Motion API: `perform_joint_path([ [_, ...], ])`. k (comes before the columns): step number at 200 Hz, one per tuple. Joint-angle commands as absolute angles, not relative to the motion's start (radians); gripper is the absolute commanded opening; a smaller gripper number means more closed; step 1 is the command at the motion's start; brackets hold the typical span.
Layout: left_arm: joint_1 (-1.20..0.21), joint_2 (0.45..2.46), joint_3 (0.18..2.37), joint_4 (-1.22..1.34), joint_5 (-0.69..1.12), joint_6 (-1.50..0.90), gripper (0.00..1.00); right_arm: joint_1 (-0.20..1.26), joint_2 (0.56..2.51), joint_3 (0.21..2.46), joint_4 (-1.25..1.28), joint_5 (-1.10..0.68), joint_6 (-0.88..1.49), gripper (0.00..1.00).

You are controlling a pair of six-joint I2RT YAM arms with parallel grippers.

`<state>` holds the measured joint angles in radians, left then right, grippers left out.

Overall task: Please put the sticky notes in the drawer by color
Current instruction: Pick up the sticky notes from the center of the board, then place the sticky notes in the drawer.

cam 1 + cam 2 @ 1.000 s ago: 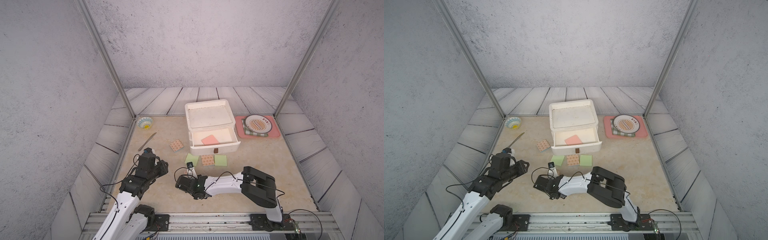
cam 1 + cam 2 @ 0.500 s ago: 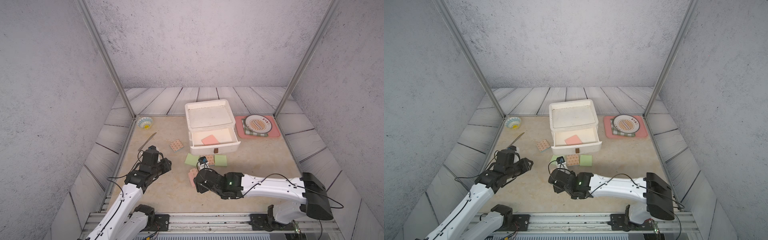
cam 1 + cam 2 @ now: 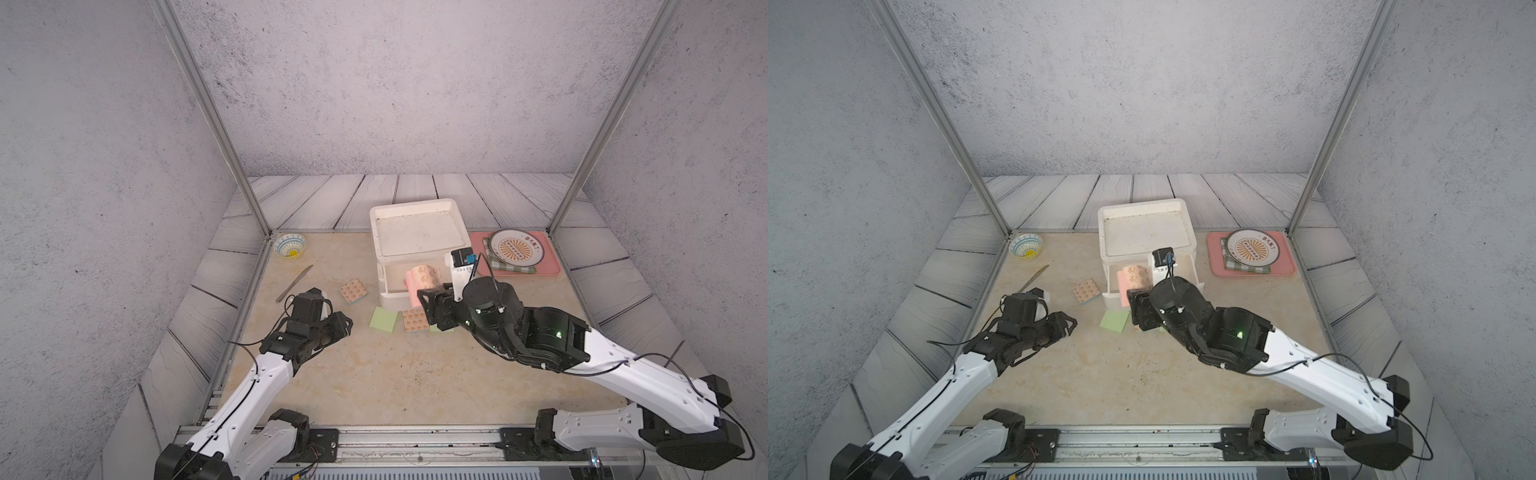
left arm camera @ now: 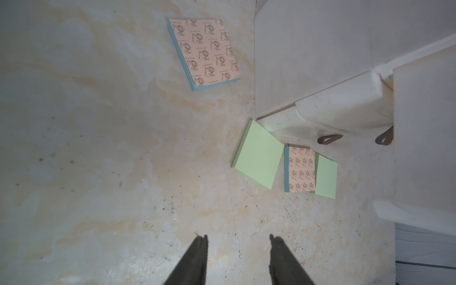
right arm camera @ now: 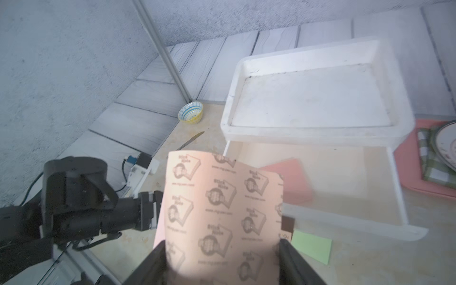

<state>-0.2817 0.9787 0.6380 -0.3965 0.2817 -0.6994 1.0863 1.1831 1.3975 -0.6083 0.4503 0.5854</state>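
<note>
Right gripper [image 5: 222, 246] clamps bent orange-patterned pad [image 5: 222, 197], lower centre, near open drawer of white chest [image 3: 415, 258]; pink pad [image 5: 291, 182] lies inside. Left gripper [image 4: 238, 238] jaws apart, empty. Green pad [image 4: 257, 154] lies mid-frame.

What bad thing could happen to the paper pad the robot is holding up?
1. The patterned pad curls in the right tool, so it may crease or spring out.
2. It hangs near the front wall of the open drawer, so it could drop short, beside the green pad.
</note>
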Motion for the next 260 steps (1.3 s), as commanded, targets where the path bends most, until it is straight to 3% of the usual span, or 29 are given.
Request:
perform_joint_path([
  [1, -0.279, 1.006, 0.707, -0.372, 0.331, -0.678, 0.46, 0.965, 1.195, 1.397, -0.613, 0.372, 0.503, 0.68],
  [44, -0.281, 1.062, 0.783, -0.379, 0.371, -0.655, 0.46, 0.801, 1.306, 1.427, -0.586, 0.268, 0.437, 0.69],
  [93, -0.282, 1.088, 0.792, -0.373, 0.388, -0.651, 0.46, 0.716, 1.41, 1.407, -0.555, 0.169, 0.437, 0.69],
  [161, -0.284, 1.095, 0.774, -0.357, 0.397, -0.656, 0.46, 0.714, 1.424, 1.352, -0.539, 0.158, 0.448, 0.7],
  [218, -0.291, 1.114, 0.775, -0.353, 0.41, -0.66, 0.46, 0.714, 1.428, 1.34, -0.559, 0.179, 0.446, 0.84],
  [260, -0.291, 1.1, 0.775, -0.36, 0.402, -0.659, 0.46, 0.712, 1.443, 1.399, -0.587, 0.19, 0.422, 0.87],
])
